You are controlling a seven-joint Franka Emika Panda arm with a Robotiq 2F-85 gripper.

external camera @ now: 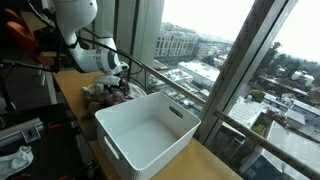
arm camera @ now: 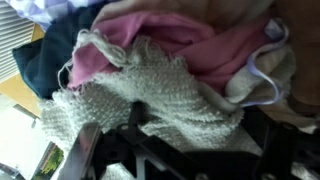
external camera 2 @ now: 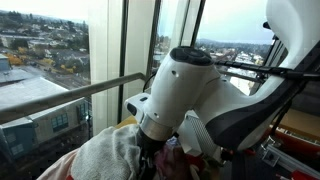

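Well, from where I'm standing the claw (external camera 2: 150, 162) is down on the heap of clothes (external camera: 105, 92), which lies on the tabletop (external camera: 215, 162) next to the white bin (external camera: 140, 150). In the wrist view the nearest thing to it is the grey knitted cloth (arm camera: 140, 95). That cloth is draped over a pink garment (arm camera: 205, 50), with a dark blue cloth (arm camera: 45, 60) off to one side.

I can make out the black fingers (arm camera: 82, 155) at the bottom edge of that view, and the rest is fairly clear. The claw is spread wide open, but I honestly cannot tell whether it has any fabric in it.

If I were steering, I'd aim for a raised fold of the knit rather than a flat patch, so the fingers bite into a proper bunch. I'd also keep clear of the pink piece, since the two are tangled closely enough to come up together. A loose knit like that probably stretches and snags, so a slow, straight lift seems wise. I'd watch that nothing drags along with it.
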